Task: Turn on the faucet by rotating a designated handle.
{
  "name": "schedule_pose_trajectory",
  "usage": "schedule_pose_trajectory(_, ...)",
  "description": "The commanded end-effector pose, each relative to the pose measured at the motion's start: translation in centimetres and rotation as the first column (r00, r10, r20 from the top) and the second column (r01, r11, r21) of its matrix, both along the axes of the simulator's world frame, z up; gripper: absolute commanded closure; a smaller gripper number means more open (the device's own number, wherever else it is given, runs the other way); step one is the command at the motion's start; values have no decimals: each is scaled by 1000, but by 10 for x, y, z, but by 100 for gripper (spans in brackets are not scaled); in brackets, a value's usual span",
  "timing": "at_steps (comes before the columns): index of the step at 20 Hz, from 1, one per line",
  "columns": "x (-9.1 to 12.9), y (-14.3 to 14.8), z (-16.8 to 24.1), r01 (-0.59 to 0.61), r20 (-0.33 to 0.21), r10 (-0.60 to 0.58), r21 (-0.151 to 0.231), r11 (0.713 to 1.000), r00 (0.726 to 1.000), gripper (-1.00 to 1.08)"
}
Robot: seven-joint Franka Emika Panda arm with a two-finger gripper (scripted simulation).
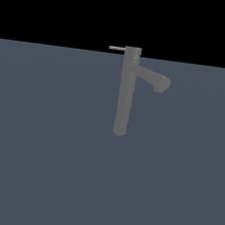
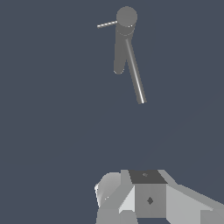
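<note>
On the flat slate-blue surface (image 1: 36,175) stands the tall, slim, matte grey cylindrical faucet (image 1: 124,96), upright, with its thick angled spout (image 1: 154,80) pointing toward the exterior view's right and its thin, short, light-grey pin-like handle (image 1: 117,48) jutting horizontally from the top cap toward the exterior view's left. The arm is absent from the exterior view; the wrist view shows only part of the pale grey gripper (image 2: 144,197) body, well apart from the faucet, and I cannot tell how the jaws stand. This looks like the approach step, nothing touched yet. Next the gripper must reach the pin's level and bear sideways against it, avoiding the spout.
</note>
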State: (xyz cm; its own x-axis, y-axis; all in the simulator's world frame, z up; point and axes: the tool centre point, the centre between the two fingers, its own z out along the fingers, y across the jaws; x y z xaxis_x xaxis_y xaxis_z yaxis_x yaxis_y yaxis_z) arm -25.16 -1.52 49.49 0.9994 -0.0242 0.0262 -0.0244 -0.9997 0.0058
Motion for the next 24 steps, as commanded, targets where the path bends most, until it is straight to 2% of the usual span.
schedule_pose_trajectory(1, 0, 0, 0, 0, 0, 0, 0, 1000, 1000, 108)
schedule_pose_trajectory(6, 6, 0, -4, -5, -1, 5, 0, 1000, 1000, 108)
schedule_pose_trajectory(12, 27, 0, -18, -23, -2, 23, 0, 1000, 1000, 108)
schedule_pose_trajectory(17, 56, 0, -38, -46, -5, 46, 0, 999, 999, 108)
schedule_pose_trajectory(24, 109, 3, -73, -89, -10, 89, 1, 996, 996, 108)
